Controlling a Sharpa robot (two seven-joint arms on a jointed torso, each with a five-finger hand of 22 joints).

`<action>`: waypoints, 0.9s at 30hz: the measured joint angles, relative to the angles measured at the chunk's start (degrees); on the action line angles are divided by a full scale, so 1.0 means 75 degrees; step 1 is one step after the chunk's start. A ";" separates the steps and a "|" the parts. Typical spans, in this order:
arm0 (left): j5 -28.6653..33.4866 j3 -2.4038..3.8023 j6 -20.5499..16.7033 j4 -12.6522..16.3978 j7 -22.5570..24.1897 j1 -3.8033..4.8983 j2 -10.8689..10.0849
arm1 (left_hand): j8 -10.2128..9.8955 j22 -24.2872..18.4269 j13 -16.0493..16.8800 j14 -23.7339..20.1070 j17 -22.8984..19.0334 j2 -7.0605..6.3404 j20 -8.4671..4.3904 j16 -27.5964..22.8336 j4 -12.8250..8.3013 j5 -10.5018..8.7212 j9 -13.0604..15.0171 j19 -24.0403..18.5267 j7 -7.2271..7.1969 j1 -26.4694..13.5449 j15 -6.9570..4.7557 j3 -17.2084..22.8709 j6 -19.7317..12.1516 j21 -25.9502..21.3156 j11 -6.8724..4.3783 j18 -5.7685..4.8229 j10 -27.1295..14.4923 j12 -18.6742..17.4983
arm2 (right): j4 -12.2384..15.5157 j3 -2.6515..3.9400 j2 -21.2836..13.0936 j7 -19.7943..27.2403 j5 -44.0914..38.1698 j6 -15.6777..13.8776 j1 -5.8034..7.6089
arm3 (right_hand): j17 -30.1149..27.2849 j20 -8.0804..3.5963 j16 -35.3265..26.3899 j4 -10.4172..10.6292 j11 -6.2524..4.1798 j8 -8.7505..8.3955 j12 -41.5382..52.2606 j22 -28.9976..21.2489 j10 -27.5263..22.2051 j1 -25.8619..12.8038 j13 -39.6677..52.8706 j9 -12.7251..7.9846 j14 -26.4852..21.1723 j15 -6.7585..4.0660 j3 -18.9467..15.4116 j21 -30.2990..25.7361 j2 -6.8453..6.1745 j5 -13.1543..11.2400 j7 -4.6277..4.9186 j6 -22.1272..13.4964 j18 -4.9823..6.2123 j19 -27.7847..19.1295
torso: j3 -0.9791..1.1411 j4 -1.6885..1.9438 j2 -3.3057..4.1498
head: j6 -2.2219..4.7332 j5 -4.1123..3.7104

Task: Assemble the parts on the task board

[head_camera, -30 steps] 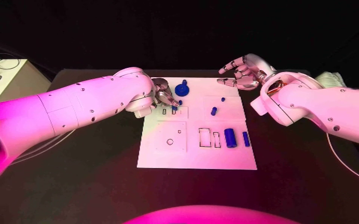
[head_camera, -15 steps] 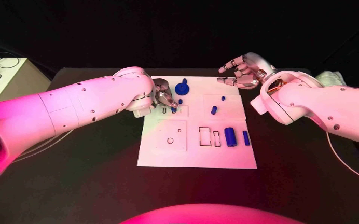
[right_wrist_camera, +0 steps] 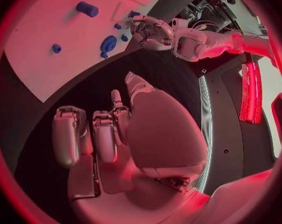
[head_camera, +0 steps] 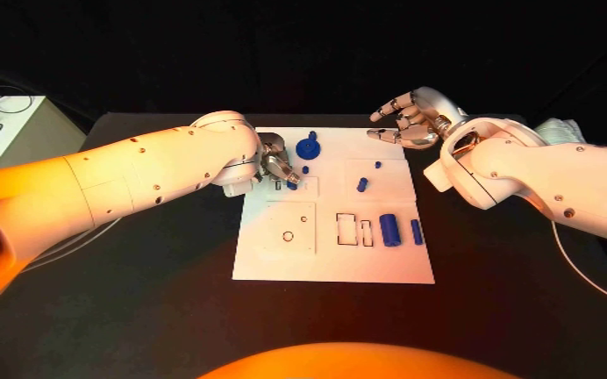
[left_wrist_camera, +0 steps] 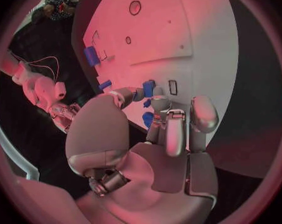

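While the left hand pinches a small blue peg over the task board slots, right hand hovers open; approx. most parts unplaced, incl. blue cylinder.

A robotics lab — black-draped backdrop, black table, white task board under coloured light.

Readable text: none in any view.
Task board: only outlined recesses and holes; no letters or numbers to be made out.
Blue parts: plain, unmarked.
Arms and hands: no legible brand or label.
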 measured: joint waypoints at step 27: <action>-0.0101 0.0012 0.0206 -0.0231 -0.0016 -0.0015 0.0181 | 0.0008 0.0007 -0.0033 0.0001 0.0000 0.0005 0.0000 -0.0004 0.0000 -0.0008 0.0180 -0.0001 -0.0025 0.0005 0.0001 0.0000 0.0025 0.0000 0.0017 0.0000 0.0014 -0.0001 | -0.0012 -0.0001 0.0013 0.0000 0.0000 0.0023 -0.0002 | -0.0002 0.0000 0.0000 0.0000 0.0000 0.0000 0.0000 0.0004 0.0000 0.0000 0.0000 0.0001 0.0000 0.0000 0.0000 0.0000 0.0000 0.0000 0.0000 0.0000 -0.0001 0.0000 | 0.0005 -0.0015 0.0006 | -0.0091 -0.0010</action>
